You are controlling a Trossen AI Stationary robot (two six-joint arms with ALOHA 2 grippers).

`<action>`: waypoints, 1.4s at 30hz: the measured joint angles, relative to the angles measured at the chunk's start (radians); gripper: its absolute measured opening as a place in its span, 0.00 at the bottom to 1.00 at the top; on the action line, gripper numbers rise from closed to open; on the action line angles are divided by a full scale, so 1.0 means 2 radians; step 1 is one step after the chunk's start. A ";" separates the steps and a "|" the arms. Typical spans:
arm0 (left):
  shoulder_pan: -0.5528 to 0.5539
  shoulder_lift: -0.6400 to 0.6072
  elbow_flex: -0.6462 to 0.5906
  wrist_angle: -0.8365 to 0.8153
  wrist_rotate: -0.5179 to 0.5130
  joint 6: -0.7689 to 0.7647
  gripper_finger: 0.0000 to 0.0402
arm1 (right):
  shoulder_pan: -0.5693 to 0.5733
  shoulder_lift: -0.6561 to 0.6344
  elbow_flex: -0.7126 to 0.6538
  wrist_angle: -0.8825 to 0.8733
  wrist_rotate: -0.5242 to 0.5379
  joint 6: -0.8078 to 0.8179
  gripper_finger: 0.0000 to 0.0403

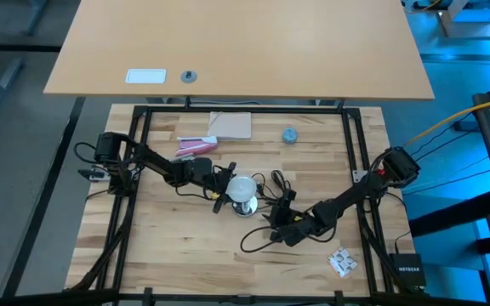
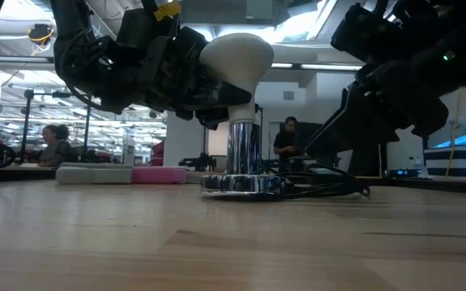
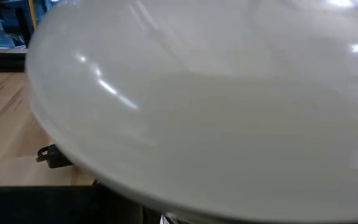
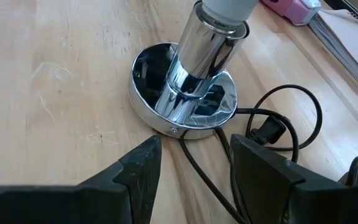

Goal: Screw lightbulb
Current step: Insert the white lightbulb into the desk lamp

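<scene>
Left gripper (image 1: 222, 192) of mine is closed on the lightbulb (image 1: 242, 188), gripping it from the side at mid-bench. Bulb is white and frosted, a smooth rounded globe narrowing downward; it stands upright with its lower end in the chrome socket (image 4: 199, 59). Its screw base is not visible. The socket rises from a round mirrored foot flat on the bench (image 1: 185, 255), with a black cord (image 4: 272, 127) looping away. Right gripper (image 4: 194, 165) rests just beside the socket foot, fingers parted, touching nothing.
</scene>
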 joint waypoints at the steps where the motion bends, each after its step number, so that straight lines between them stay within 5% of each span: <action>1: 0.000 0.000 0.000 0.000 0.000 0.000 0.41 | 0.000 0.000 0.000 0.000 0.000 0.000 0.49; 13: 0.000 -0.001 0.000 0.002 -0.018 -0.034 0.41 | -0.014 0.000 0.000 -0.019 0.027 0.024 0.49; 25: 0.000 -0.001 0.000 0.002 -0.045 -0.065 0.41 | -0.080 0.060 0.000 0.010 -0.055 0.053 0.49; 42: 0.000 -0.002 0.001 -0.010 -0.118 -0.084 0.41 | -0.075 0.084 0.039 0.062 -0.070 0.048 0.49</action>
